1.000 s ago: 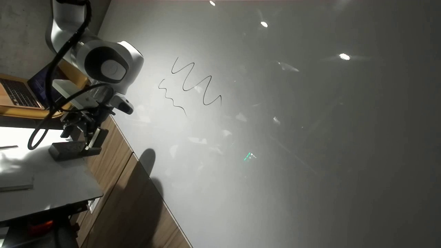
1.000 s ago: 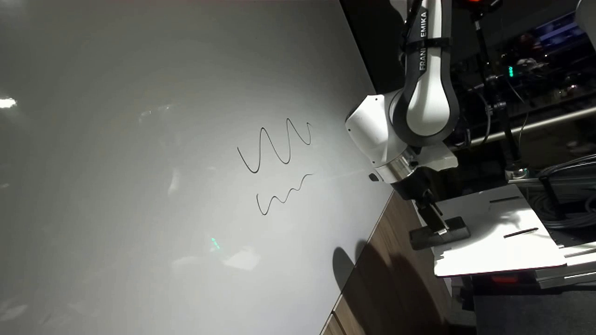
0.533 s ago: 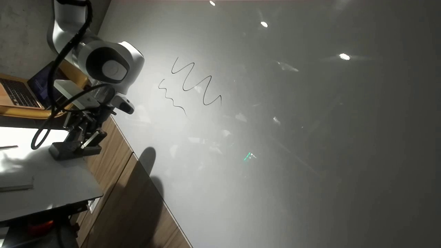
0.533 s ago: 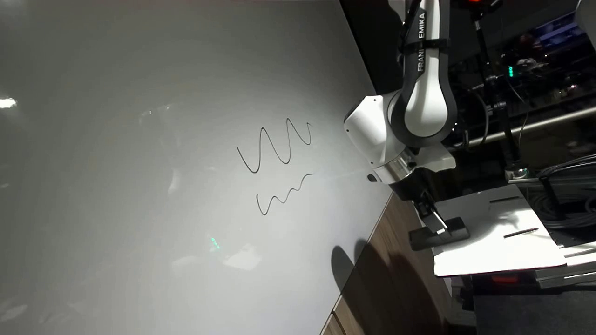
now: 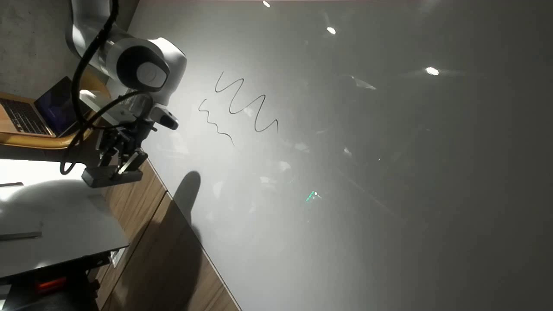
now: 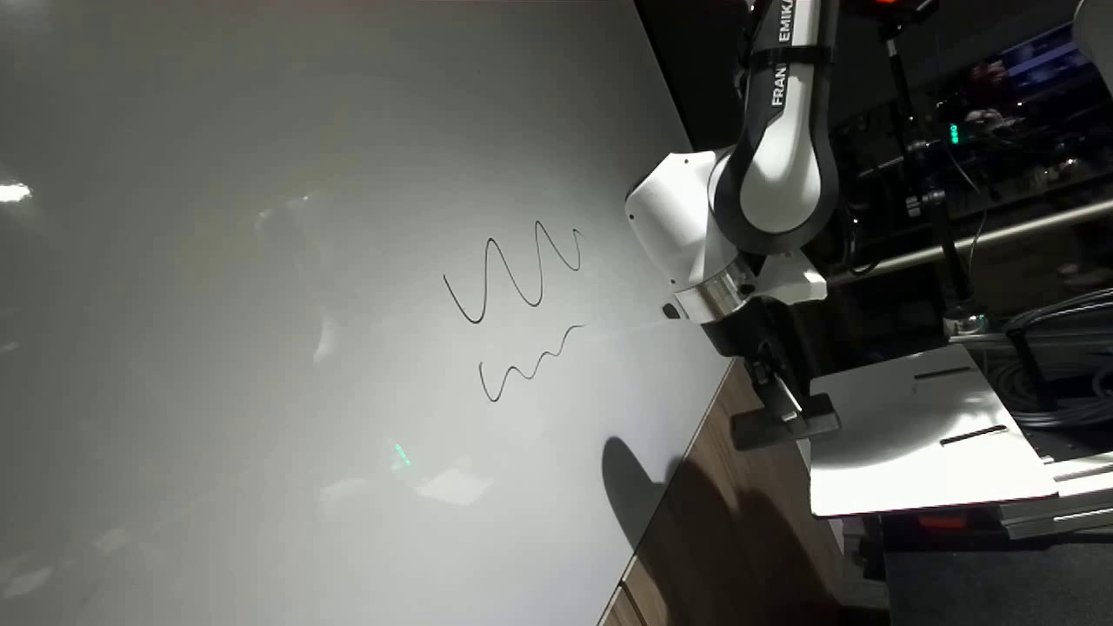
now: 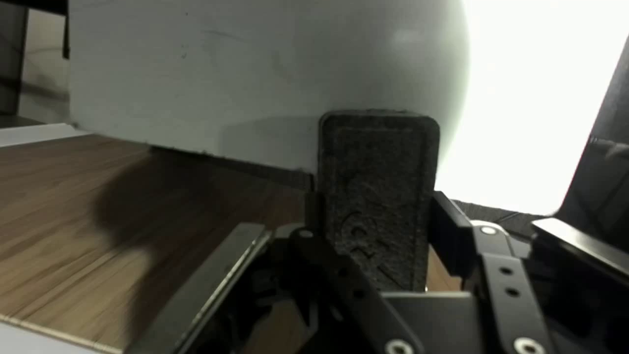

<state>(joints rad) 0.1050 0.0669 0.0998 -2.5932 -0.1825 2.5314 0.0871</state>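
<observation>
A dark grey felt-like block (image 7: 378, 147), which looks like a whiteboard eraser, is pinched across its width between the black fingers (image 7: 451, 236) of my gripper (image 7: 376, 211). The block (image 5: 97, 178) shows in both exterior views, raised off the white shelf (image 6: 913, 474), whose shadowed surface lies beyond it in the wrist view. Part of its near end is hidden behind the gripper's linkage. Beside the arm spreads a large glossy whiteboard-like surface (image 5: 367, 224) bearing two thin wavy black lines.
Wood-grain panels (image 5: 142, 229) run between the shelf and the glossy surface. Thin dark strips, one of them perhaps a pen (image 6: 972, 436), lie on the shelf. A laptop (image 5: 26, 116) rests on a yellow-brown seat behind the arm. A black cable (image 5: 77, 108) loops along the wrist.
The fingers have closed on the block. Gripper and block have lifted from the shelf and shifted toward the glossy surface. The wavy lines look the same.
</observation>
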